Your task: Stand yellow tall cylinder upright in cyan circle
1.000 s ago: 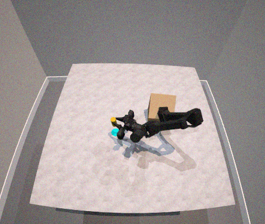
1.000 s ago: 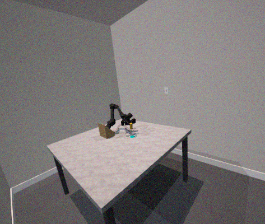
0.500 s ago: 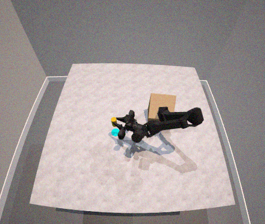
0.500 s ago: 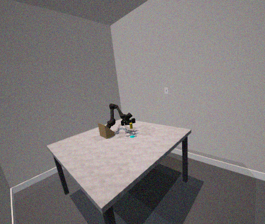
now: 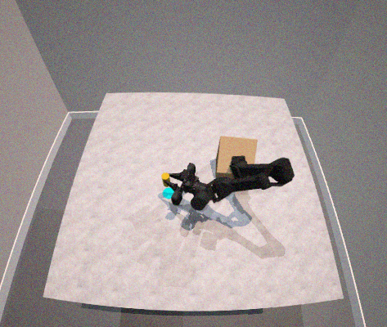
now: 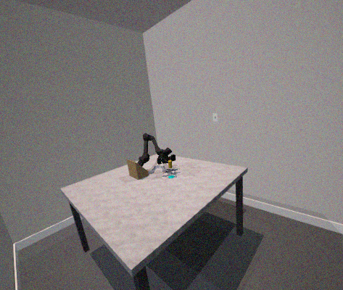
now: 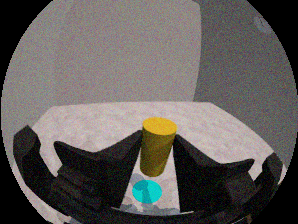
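My gripper [image 5: 171, 183] [image 6: 170, 162] [image 7: 157, 136] is shut on the yellow tall cylinder [image 5: 165, 176] [image 6: 170, 164] [image 7: 157, 144]. The cylinder stands nearly upright between the fingers and is held above the table. The cyan circle [image 5: 168, 194] [image 6: 171, 176] [image 7: 147, 191] lies flat on the table just below and a little nearer the arm than the cylinder. In the wrist view the circle shows whole between the fingers, under the cylinder's lower end. The cylinder's lower end shows below the fingers in the exterior view.
A tan box [image 5: 237, 157] [image 6: 136, 170] stands on the table [image 5: 139, 253] [image 6: 152, 217] beside the arm's base, behind the gripper. The arm [image 5: 245, 180] [image 6: 149, 145] stretches from there towards the circle.
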`<control>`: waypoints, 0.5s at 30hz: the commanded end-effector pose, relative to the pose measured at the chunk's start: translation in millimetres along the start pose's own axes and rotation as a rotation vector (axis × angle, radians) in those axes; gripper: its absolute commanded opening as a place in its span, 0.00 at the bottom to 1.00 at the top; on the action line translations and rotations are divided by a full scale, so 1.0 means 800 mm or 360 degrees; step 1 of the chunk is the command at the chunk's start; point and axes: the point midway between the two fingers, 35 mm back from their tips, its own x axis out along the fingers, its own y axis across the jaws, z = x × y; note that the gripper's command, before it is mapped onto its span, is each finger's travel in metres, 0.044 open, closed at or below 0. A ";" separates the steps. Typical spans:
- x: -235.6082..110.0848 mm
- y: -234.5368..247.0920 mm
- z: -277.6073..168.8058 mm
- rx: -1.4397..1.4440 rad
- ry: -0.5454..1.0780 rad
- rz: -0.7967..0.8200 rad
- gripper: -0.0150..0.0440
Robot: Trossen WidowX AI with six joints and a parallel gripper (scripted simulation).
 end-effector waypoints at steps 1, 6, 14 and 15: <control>0.003 0.000 -0.015 0.0012 -0.0009 -0.0007 0.43; 0.006 0.001 -0.035 0.0013 -0.0008 -0.0008 0.43; 0.007 -0.001 -0.066 0.0013 -0.0009 -0.0007 0.43; 0.007 -0.001 -0.070 0.0013 -0.0009 -0.0006 0.43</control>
